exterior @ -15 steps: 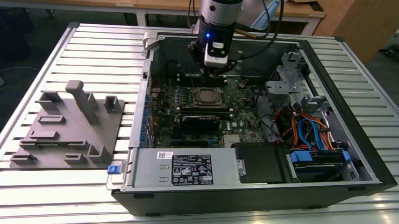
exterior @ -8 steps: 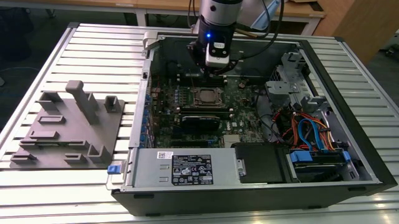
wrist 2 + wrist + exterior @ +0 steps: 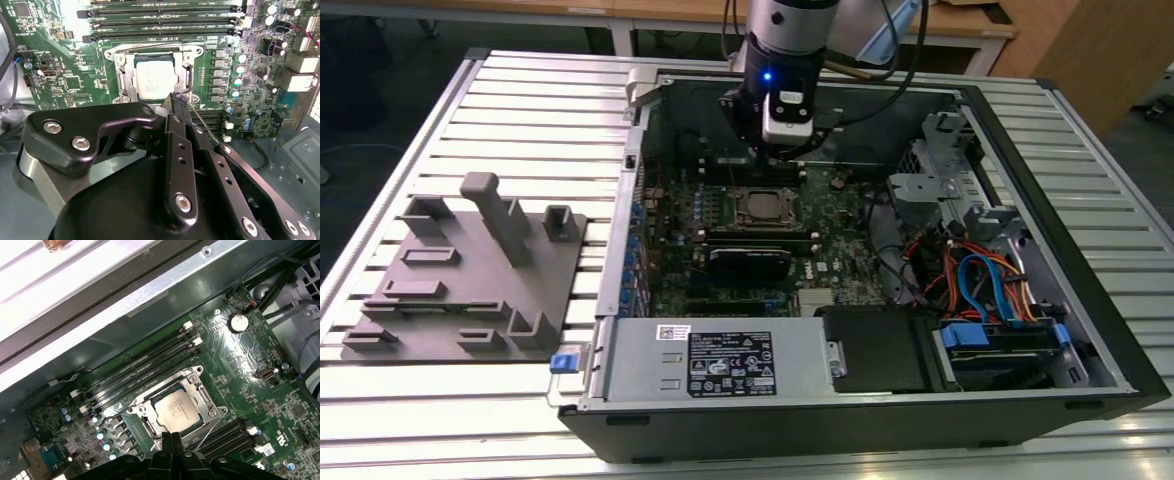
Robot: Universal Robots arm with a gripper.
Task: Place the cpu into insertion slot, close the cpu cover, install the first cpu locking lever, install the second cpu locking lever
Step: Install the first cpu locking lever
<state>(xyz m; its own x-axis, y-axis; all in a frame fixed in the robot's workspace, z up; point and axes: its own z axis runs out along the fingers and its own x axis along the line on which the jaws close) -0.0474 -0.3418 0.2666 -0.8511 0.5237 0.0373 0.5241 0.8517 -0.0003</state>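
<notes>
I am hovering inside the open computer case [image 3: 1107, 330] on the worktop [image 3: 534, 110]. My jaws are pressing narrow, tips together, and I cannot make out anything between them. The cpu [image 3: 154, 80] is sitting in the insertion slot [image 3: 155, 56], at about six o'clock from me in the exterior view. The cpu cover [image 3: 121, 70] is lying flat around it. A thin wire lever [image 3: 207, 433] is running just beside my tips.
</notes>
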